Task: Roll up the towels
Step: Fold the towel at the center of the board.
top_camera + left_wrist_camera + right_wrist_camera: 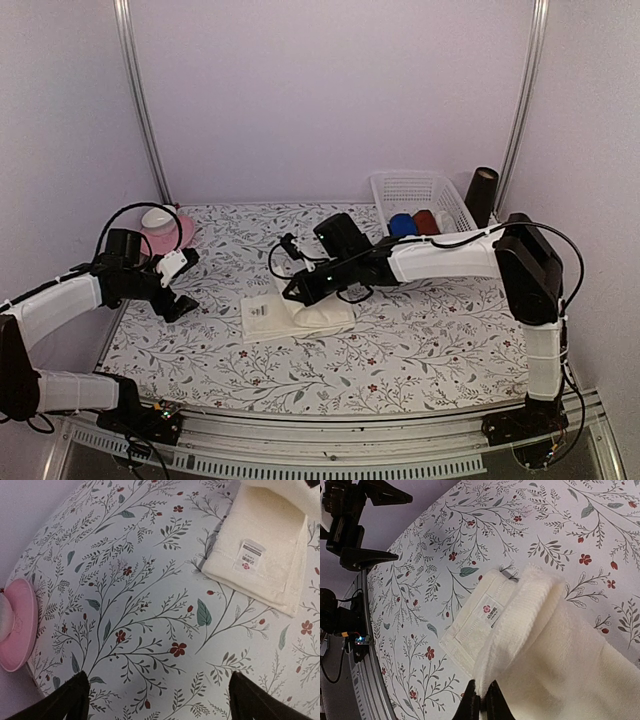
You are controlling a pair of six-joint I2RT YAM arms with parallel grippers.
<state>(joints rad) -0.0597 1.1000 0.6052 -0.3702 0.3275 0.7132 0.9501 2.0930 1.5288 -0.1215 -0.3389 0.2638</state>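
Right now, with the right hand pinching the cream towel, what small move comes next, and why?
Probably carry the right hand toward the labelled end, curling the cream towel over itself. It is shut on a lifted edge, the roll is barely begun, and the flat part with the label lies unrolled. The left hand hangs open, off the cloth.
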